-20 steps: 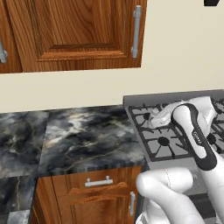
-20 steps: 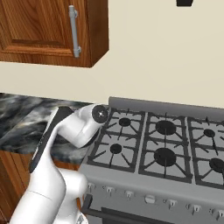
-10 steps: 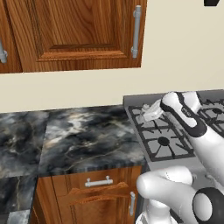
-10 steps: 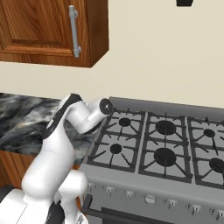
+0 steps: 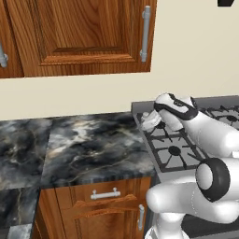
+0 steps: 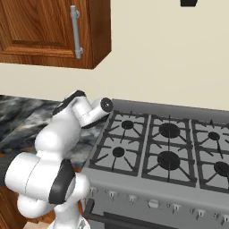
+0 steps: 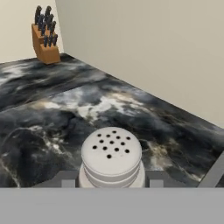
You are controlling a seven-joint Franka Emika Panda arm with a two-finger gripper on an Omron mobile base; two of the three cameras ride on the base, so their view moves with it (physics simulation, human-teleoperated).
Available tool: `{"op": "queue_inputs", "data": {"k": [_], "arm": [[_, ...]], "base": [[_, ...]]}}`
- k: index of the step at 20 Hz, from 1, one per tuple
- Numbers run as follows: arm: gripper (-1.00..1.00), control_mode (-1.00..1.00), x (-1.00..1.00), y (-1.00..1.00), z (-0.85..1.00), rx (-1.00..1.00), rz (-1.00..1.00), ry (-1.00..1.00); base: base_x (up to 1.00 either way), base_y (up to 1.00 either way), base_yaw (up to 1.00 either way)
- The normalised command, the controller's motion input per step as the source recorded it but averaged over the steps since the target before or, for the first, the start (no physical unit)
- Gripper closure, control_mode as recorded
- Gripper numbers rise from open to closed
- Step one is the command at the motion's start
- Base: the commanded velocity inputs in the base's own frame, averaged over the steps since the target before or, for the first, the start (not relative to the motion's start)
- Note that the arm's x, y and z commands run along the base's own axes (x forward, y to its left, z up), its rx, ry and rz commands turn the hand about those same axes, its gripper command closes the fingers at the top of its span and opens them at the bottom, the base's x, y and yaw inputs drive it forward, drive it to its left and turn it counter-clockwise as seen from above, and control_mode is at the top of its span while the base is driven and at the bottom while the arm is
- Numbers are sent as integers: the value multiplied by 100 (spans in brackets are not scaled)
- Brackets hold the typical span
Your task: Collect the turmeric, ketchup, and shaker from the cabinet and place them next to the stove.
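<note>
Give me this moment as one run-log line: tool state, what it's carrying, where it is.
tool: shut on shaker | position: above left edge of stove, next to marble counter | shaker: not yet set down

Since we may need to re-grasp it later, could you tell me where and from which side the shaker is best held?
Grip the shaker on its round sides just below the perforated cap, coming from above along its axis. It is upright and the cap is domed, so the straight wall under it probably gives the claw, now shut on it, the steadiest seat.
</note>
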Motion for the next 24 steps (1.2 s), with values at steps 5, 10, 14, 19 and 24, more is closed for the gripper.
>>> {"op": "queue_inputs", "data": {"k": [5,10,14,19,24], "arm": [[100,-100,56,1,-30,-3,1,0],[100,-100,52,0,-27,0,2,0],[100,-100,46,0,-32,0,2,0],[100,-100,37,0,-25,0,2,0],[100,-100,36,0,-20,0,2,0]], "base": [[0,0,0],[0,0,0],[0,0,0],[0,0,0],[0,0,0]]}}
